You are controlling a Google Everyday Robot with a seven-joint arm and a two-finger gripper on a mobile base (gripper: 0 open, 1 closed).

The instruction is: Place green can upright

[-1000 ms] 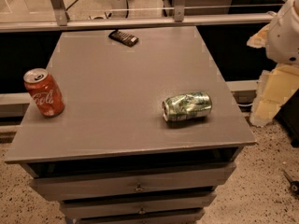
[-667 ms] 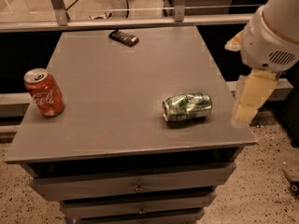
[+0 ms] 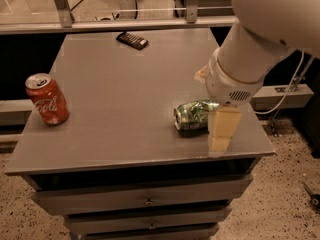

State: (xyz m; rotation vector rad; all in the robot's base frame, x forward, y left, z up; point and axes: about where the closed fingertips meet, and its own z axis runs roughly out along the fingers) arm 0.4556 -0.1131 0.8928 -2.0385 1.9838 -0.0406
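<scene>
The green can (image 3: 192, 115) lies on its side near the right front of the grey cabinet top (image 3: 125, 84), with its silver top facing left. My gripper (image 3: 212, 103) hangs from the white arm just over the can's right end. It is open and holds nothing. One cream finger (image 3: 222, 129) reaches down in front of the can's right end. The other finger (image 3: 201, 74) shows behind the can. The can's right end is hidden by the front finger.
A red cola can (image 3: 47, 99) stands upright near the left edge. A dark snack bar lies at the back. Drawers (image 3: 145, 201) sit below the top. A cable (image 3: 290, 89) hangs at the right.
The arm has swung in from the right, and the gripper has moved left and down over the can's right end. The green can and the cola can have not moved.
</scene>
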